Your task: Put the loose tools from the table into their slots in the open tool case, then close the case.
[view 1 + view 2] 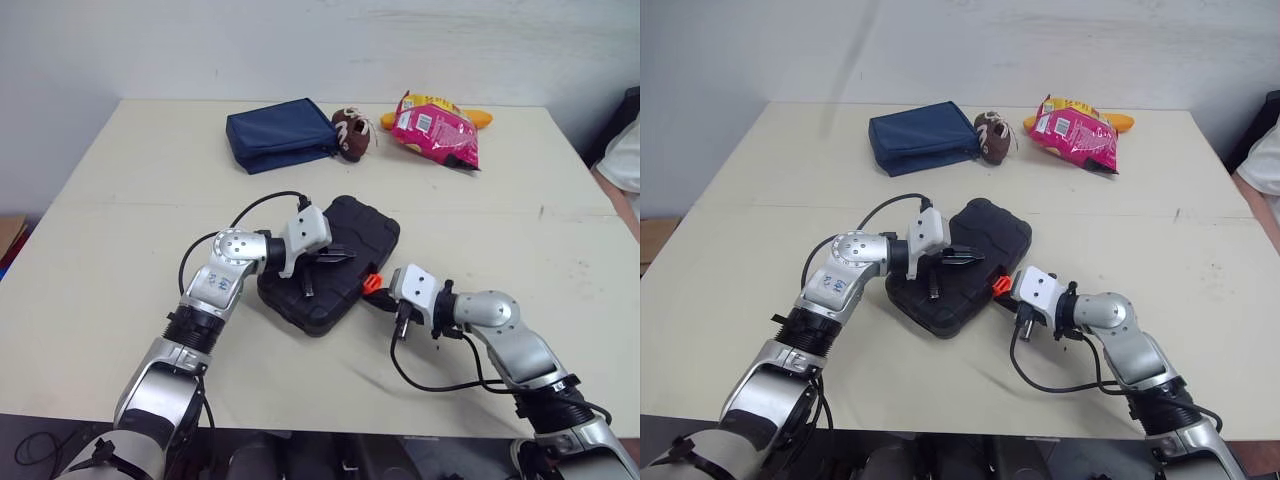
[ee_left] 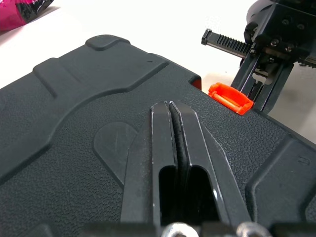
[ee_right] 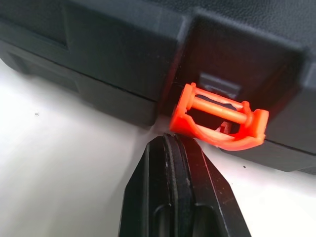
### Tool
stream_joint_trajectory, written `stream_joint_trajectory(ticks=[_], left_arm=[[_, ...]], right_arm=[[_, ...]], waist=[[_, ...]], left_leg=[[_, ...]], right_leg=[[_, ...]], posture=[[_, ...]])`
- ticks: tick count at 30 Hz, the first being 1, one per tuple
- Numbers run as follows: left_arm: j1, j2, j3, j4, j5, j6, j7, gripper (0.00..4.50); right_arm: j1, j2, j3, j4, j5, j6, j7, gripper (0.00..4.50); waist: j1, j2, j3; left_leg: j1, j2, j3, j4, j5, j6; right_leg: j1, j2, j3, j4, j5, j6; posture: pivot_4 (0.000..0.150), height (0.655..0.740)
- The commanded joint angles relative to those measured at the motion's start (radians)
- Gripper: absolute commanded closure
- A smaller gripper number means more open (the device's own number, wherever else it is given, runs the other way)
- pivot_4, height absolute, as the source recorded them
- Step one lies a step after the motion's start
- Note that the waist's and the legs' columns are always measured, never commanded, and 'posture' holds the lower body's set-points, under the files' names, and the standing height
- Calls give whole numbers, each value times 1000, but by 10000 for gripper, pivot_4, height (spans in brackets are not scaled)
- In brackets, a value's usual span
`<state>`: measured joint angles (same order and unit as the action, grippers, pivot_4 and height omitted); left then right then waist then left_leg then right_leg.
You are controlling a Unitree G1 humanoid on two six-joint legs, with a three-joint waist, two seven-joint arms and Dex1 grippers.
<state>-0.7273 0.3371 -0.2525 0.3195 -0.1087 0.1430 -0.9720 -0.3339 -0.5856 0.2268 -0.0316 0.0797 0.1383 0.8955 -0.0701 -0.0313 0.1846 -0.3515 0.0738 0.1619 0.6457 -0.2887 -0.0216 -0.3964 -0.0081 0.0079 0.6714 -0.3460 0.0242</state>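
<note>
– Where is the case (image 1: 365,232)?

– In the middle of the table (image 1: 120,220), a bit nearer the front edge than the far edge. It is black, and its lid is down.

– What is the left gripper (image 2: 170,106) doing?

– It lies on top of the lid, about in the middle. Its two fingers are pressed tight together, with nothing between them.

– And the right gripper (image 3: 170,143)?

– It is low over the table, at the right side of the case. Its fingers are pinched together too, and they hold nothing. The tip is just beside the orange latch (image 3: 217,123). I cannot tell if it touches it.

– What about that latch?

– It sits on the right side of the case, down where the lid meets the bottom half. It sticks out from the wall. It is not pressed flat against the case.

– Is there anything else on the table?

– Yes, all along the far edge. There is a blue pouch (image 1: 280,134), a little left of the middle. A small brown toy (image 1: 352,131) is just beside its right end. Then comes a pink bag (image 1: 435,128), further right, with something yellow (image 1: 478,117) peeking out behind it. They are all well apart from the case.

– Is somebody here?

– A white sleeve (image 1: 625,160) shows past the right edge of the table.
</note>
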Motion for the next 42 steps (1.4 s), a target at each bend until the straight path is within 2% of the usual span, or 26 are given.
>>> stream_joint_trajectory(ticks=[1, 10, 17, 21, 24, 25, 26, 28, 30, 33, 35, 36, 42], left_arm=[[100, 15, -82, 85, 62, 26, -37, 44653], [105, 9, -87, 112, 64, 18, -39, 44653], [109, -2, -34, 158, 55, -61, -2, 44653], [102, -20, 81, 120, -39, -150, 21, 44653], [129, 48, 203, -45, -149, -152, -10, 44653], [146, 94, 218, -109, -160, -134, -31, 39643], [164, 140, 236, -164, -171, -123, -48, 36993], [197, 210, 276, -236, -195, -90, -58, 27020], [266, 319, 372, -273, -219, -19, -55, 22158], [413, 509, 452, -248, -184, 8, -111, 9527], [461, 581, 516, -185, -166, 0, -77, 124], [469, 599, 549, -154, -167, -13, -59, 0], [458, 620, 594, -73, -147, -87, -15, 0]], right_arm=[[-55, -13, -73, -88, 32, -52, -3, 45000], [-118, -8, -76, -133, 62, 36, 29, 45000], [-87, -32, -95, -167, 82, 82, 46, 45000], [-72, -98, -160, -161, 98, 57, 67, 45000], [-47, -182, -276, -118, 128, -1, 89, 45000], [-40, -206, -317, -104, 155, 2, 103, 45000], [-36, -237, -350, -98, 181, 20, 126, 45000], [-28, -297, -395, -77, 207, 31, 175, 37863], [-32, -391, -442, 30, 169, -50, 219, 32590], [-41, -456, -486, 178, 158, -181, 250, 18667], [-34, -470, -505, 280, 153, -294, 271, 8160], [-32, -475, -512, 325, 148, -341, 280, 2306], [-47, -470, -510, 381, 170, -336, 266, 993]], waist=[[-4, 1, -1], [-18, 4, -6], [-4, 2, -22], [-9, 0, -22], [-13, -3, -18], [-15, -3, -17], [-16, -4, -15], [-16, -4, -13], [-10, -3, -10], [-17, -2, -6], [-16, -2, -4], [-16, -2, -4], [-6, -1, 4]], left_leg=[[0, 0, 0, 0, 0, 0], [6, 0, 0, -3, 0, 0], [14, -1, -1, -18, 0, -2], [15, -2, 0, -17, -2, 1], [14, -2, 0, -17, -2, 2], [11, -1, 0, -18, -1, 1], [7, -1, 0, -18, 0, -1], [2, 0, 0, -19, 3, -5], [-1, 1, -1, -18, 4, -6], [-7, 1, 1, -19, 2, -4], [-7, 1, 3, -19, 0, -3], [-7, 0, 3, -18, 0, -2], [-9, -2, 3, -16, -2, 1]], right_leg=[[0, 0, 0, 0, 0, 0], [5, 0, 0, 0, 0, 0], [11, 0, 0, -11, -2, -1], [13, -2, 0, -12, -2, -1], [11, -1, 0, -12, -2, -1], [7, 0, 0, -11, -1, -1], [4, 0, 0, -10, -1, -1], [-2, 2, 0, -9, -1, -2], [-5, 2, -1, -9, -2, -2], [-11, 1, 0, -12, -3, -2], [-13, 0, 1, -12, -5, -2], [-12, 0, 1, -12, -5, -3], [-13, -4, 0, -12, -5, -2]], posture=[[1500, 7400], [1500, 7400], [1500, 7400], [1500, 7400], [1500, 7400], [1500, 7400], [1500, 7400], [1500, 7400], [1500, 7400], [1500, 7400], [1500, 7400], [1500, 7400], [1500, 7400]])
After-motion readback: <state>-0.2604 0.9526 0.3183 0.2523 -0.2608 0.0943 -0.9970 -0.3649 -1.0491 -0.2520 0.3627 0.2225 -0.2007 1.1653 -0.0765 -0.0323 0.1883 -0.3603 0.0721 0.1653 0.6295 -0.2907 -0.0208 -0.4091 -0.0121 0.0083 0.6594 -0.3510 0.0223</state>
